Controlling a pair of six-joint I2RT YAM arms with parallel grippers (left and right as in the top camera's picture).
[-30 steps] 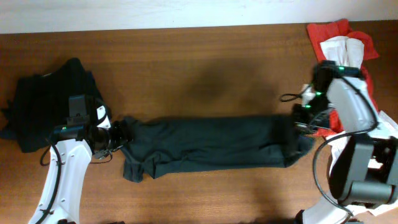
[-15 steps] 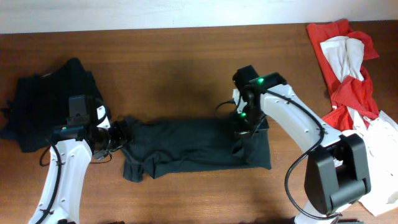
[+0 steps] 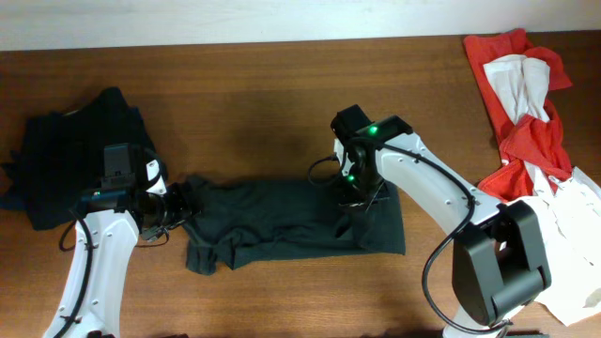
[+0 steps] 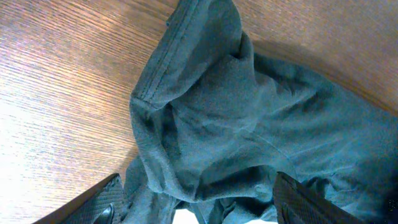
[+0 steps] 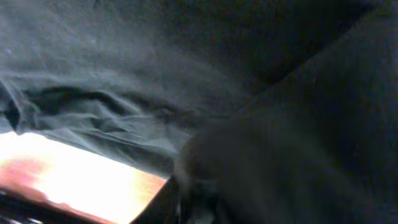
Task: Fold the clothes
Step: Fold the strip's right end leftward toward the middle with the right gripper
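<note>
The black T-shirt (image 3: 282, 221) lies in a long, narrow fold across the middle of the wooden table (image 3: 282, 103). My left gripper (image 3: 184, 202) is at its left end. In the left wrist view bunched fabric (image 4: 249, 112) fills the gap between my fingers (image 4: 196, 205), and I grip it. My right gripper (image 3: 360, 202) is over the shirt's right part and holds the right end doubled back over the shirt. The right wrist view is almost filled by dark cloth (image 5: 124, 74), which hides my fingers. No lettering shows.
A heap of dark garments (image 3: 66, 169) lies at the left edge behind my left arm. Red and white garments (image 3: 521, 94) lie at the back right. A white garment (image 3: 573, 244) lies at the right front edge.
My right gripper has carried the shirt's right end leftward from the table's right side, doubling it over, so the shirt is now shorter. The left gripper has stayed in place.
</note>
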